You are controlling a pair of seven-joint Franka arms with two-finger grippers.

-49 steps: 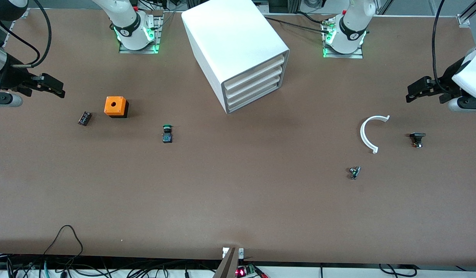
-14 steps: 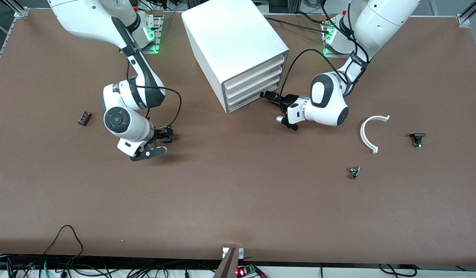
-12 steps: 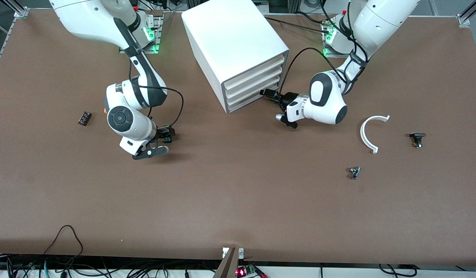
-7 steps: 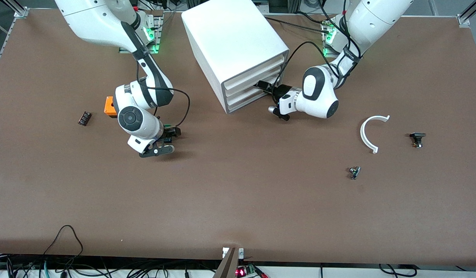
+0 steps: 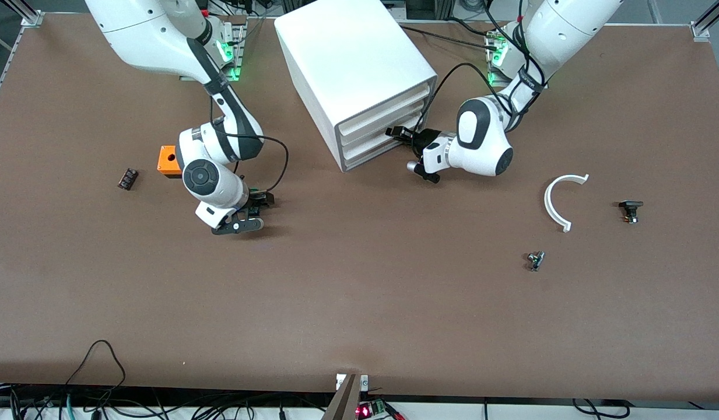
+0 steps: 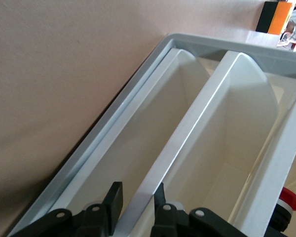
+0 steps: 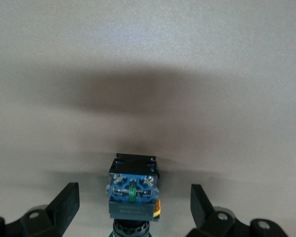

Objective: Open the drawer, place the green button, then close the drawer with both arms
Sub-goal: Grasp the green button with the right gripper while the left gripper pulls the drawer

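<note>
Drawer [image 6: 153,163] lip between left gripper [image 6: 138,200] fingers; contents apparently none.

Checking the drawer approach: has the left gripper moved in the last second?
Yes. The left gripper has gone toward the white cabinet, its open fingers now at a drawer lip.

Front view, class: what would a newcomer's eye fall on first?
The white cabinet of stacked drawers, at the table's edge by the arm bases. The left gripper is at its front, fingers either side of a drawer lip. Toward the right arm's end, the right gripper is open around the green-capped button, near an orange box.
</note>
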